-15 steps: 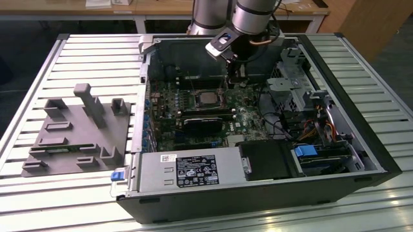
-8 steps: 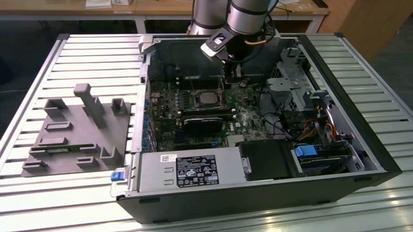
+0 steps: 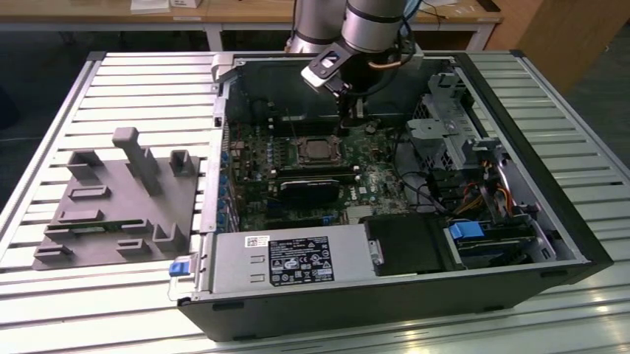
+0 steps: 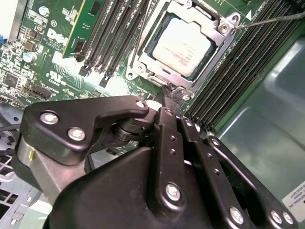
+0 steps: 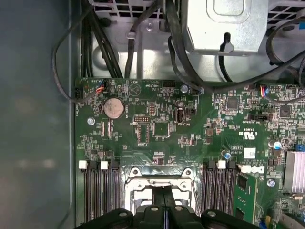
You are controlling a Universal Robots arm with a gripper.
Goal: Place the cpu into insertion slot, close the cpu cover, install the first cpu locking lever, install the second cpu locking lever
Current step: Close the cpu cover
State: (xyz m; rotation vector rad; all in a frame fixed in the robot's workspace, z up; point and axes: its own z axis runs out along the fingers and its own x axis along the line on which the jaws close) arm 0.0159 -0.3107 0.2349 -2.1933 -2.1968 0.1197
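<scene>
You have the cpu (image 4: 181, 45) already lying flat in the insertion slot (image 3: 299, 151), silver top up. It sits near the middle of the motherboard (image 5: 162, 129) inside the open computer case (image 3: 394, 313), which lies on its side so the board faces up toward the arm. The cpu cover (image 4: 162, 75) looks folded down around the chip, its window leaving the metal top bare. I judge that step done, though you can't tell how firmly the frame sits. Your gripper (image 4: 168, 94) hangs over the socket's far edge in the exterior view. Its claw is narrow, the two fingers (image 4: 164, 129) drawn together to a single tip. That tip is at the cover's tongue on one corner of the frame, touching it or just beside it. A closed claw makes a slim pushing point, which suits the tight space between the memory slots (image 4: 114, 33) flanking the socket. Nothing is pinched between the fingers. One thin locking lever (image 4: 271, 20) reaches away from the socket over the memory slots and seems unlatched, so the lever work reads as unfinished. A grey fixture tray (image 3: 118, 199) sits well apart on the exterior view's left, outside the case.
</scene>
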